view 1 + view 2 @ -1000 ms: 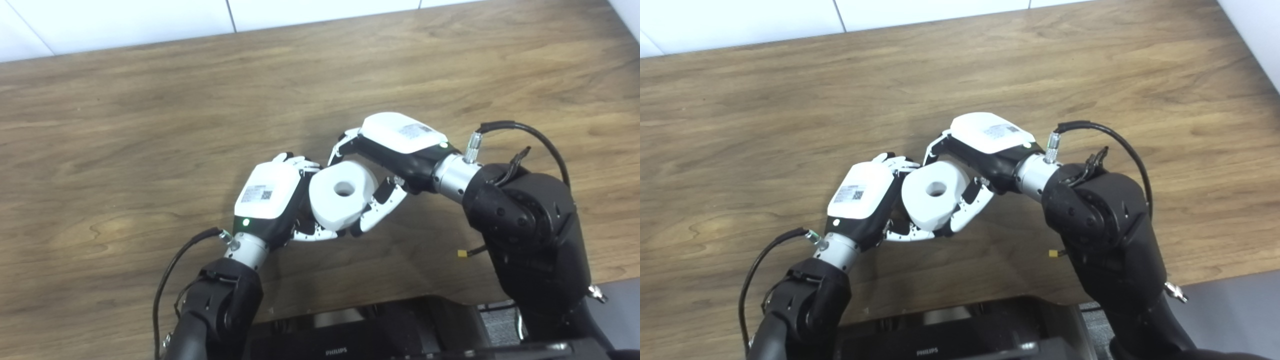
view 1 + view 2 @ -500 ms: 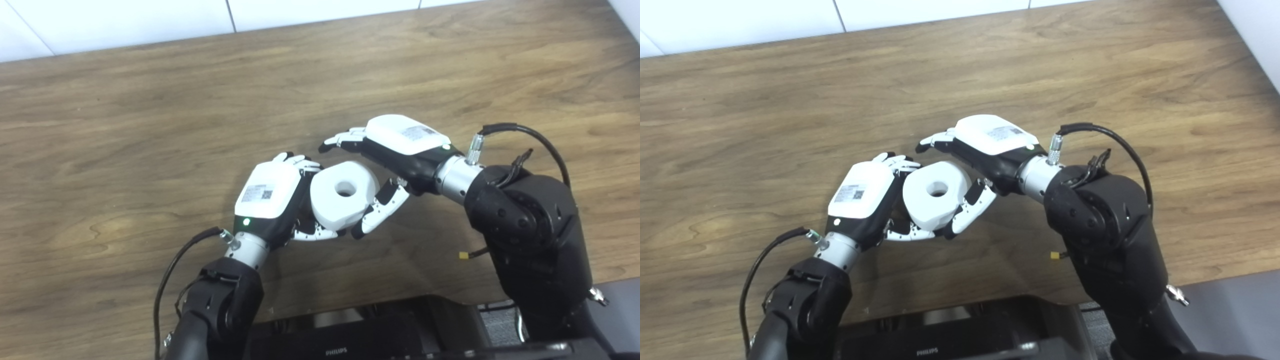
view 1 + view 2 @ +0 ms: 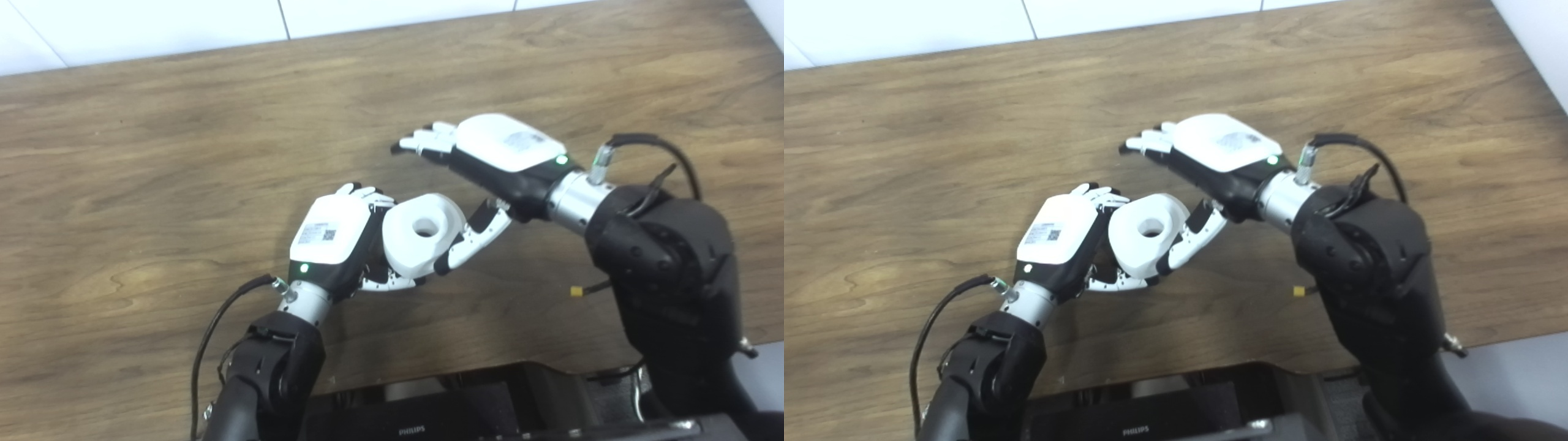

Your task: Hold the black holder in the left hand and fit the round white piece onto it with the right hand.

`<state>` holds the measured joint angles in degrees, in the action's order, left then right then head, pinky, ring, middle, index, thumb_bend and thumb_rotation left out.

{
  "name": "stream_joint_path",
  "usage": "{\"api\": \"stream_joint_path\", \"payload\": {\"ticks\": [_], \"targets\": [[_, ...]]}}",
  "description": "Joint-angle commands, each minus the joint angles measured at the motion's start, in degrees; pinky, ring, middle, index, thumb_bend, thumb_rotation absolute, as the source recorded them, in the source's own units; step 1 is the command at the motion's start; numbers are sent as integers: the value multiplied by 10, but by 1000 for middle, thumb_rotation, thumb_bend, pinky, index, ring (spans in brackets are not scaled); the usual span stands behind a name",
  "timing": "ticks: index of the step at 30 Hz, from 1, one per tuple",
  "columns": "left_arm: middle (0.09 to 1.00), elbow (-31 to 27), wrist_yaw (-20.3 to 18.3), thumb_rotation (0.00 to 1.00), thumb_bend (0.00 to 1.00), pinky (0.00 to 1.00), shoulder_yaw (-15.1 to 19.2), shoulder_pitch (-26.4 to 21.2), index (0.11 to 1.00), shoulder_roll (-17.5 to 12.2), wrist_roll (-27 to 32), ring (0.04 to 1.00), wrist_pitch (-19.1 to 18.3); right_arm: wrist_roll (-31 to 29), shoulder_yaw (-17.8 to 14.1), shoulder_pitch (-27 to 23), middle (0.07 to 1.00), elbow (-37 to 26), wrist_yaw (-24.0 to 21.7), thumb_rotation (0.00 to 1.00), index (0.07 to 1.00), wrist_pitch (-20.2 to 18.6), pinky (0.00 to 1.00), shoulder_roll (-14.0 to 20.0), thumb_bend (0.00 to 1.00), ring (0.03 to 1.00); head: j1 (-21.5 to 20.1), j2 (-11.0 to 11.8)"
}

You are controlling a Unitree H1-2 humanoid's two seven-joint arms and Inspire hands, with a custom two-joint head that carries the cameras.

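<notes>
Bare table (image 3: 153,153) around left robot hand (image 3: 334,236), white piece (image 3: 422,239); right robot hand (image 3: 490,159) spread.

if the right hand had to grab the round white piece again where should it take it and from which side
Probably by the curved outer rim of the round white piece, coming in from the robot's right and above. The left hand covers its left side, and the hole faces up, so the right and far rim are what is free. The right hand is open just beyond it, its thumb near the right edge.
</notes>
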<state>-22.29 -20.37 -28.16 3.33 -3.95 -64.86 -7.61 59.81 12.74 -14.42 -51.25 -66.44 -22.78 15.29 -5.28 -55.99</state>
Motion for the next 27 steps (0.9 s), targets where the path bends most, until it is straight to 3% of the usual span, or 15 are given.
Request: {"api": "stream_joint_path", "payload": {"ticks": [1, 5, 11, 19, 27], "targets": [[762, 4, 4, 53, 516, 925, -1, -8, 487, 1, -8, 857, 4, -9, -2, -25, 956, -22, -61, 393, 938, -20, 916, 15, 1000, 988, -1, -1], [762, 4, 2, 54, 516, 931, 0, -8, 487, 0, -8, 859, 2, -23, -5, -48, 958, -32, -63, 402, 946, -37, 927, 32, 1000, 991, 3, 1], [765, 4, -3, 55, 516, 945, 4, -9, 487, -2, -7, 865, -1, -64, -35, -71, 955, -32, -63, 413, 955, -39, 919, 53, 1000, 986, 9, 4], [755, 5, -4, 55, 517, 941, 8, -9, 487, -6, -6, 857, -1, -92, -64, -74, 957, -32, -63, 431, 963, -39, 900, 69, 1000, 992, 20, 10], [757, -14, -54, 76, 517, 915, 12, -9, 494, -5, -34, 845, -23, -97, -75, -69, 963, -32, -63, 439, 969, -39, 897, 65, 1000, 1000, 30, 10]]}}
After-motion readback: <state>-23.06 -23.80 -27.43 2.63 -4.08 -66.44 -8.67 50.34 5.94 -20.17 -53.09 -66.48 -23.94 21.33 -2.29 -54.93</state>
